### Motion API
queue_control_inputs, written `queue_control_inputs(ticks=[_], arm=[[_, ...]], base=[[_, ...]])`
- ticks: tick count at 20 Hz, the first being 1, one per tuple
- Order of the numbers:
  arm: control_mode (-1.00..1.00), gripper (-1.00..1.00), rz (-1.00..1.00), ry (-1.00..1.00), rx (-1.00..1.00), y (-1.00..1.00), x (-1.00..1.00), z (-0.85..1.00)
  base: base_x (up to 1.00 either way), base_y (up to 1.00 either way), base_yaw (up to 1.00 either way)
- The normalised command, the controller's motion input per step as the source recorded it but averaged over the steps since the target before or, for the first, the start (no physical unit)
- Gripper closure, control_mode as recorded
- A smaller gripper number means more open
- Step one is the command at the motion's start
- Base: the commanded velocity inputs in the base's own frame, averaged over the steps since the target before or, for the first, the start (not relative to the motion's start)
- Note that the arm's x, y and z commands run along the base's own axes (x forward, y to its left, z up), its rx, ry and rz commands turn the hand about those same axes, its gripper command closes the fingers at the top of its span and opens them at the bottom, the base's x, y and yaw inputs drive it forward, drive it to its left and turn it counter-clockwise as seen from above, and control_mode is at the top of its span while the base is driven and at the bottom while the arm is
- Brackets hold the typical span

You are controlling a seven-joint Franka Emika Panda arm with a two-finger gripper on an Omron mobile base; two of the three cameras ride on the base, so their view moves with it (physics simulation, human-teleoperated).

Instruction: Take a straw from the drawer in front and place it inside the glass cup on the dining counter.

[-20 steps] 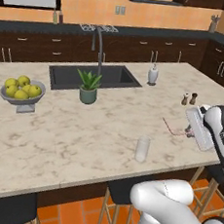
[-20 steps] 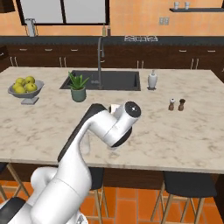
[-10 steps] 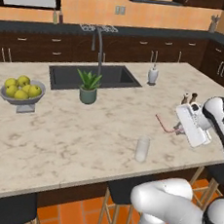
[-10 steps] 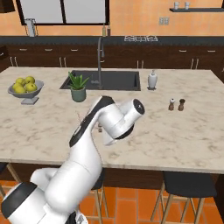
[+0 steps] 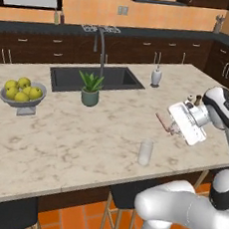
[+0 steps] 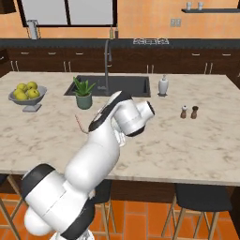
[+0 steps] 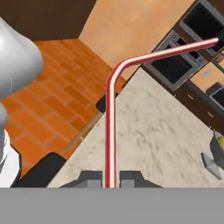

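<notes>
My gripper (image 5: pixel 174 127) is shut on the straw (image 5: pixel 162 121), a thin red and white striped one, and holds it above the right part of the beige marble dining counter (image 5: pixel 83 143). The clear glass cup (image 5: pixel 145 152) stands near the counter's front edge, below and to the left of the hand. In the right base view the straw (image 6: pixel 78 122) sticks out left of the gripper (image 6: pixel 93 126), and the arm hides the cup. In the hand view the straw (image 7: pixel 110 131) rises between the fingertips (image 7: pixel 93 178) and bends right at its top. The drawer is out of view.
A dark sink (image 5: pixel 95 78) with a tall tap is set in the counter. A potted plant (image 5: pixel 90 90) stands in front of it, a fruit bowl (image 5: pixel 22 93) at the left, a white soap dispenser (image 5: pixel 156 77) and two shakers (image 5: pixel 193 100) at the right. Stools stand below the front edge.
The hand has swung a little to the left over the counter with the straw in it, closer to the glass cup. Everything on the counter stayed in place.
</notes>
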Motion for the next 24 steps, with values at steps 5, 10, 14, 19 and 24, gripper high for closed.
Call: queue_control_inputs(ticks=[5,10,14,19,24], arm=[[-1.0,1.0,0.28,0.13,0.36,0.17,0.0,0.11],[-1.0,1.0,0.2,0.2,0.4,0.1,0.05,0.02],[-1.0,1.0,0.17,0.32,0.4,0.04,0.14,0.0],[-1.0,1.0,0.1,0.27,0.25,0.01,0.23,-0.02],[-1.0,1.0,0.0,0.03,-0.05,0.05,-0.04,-0.16]], base=[[0.0,0.0,0.0],[0.0,0.0,0.0],[0.0,0.0,0.0],[0.0,0.0,0.0],[0.0,0.0,0.0]])
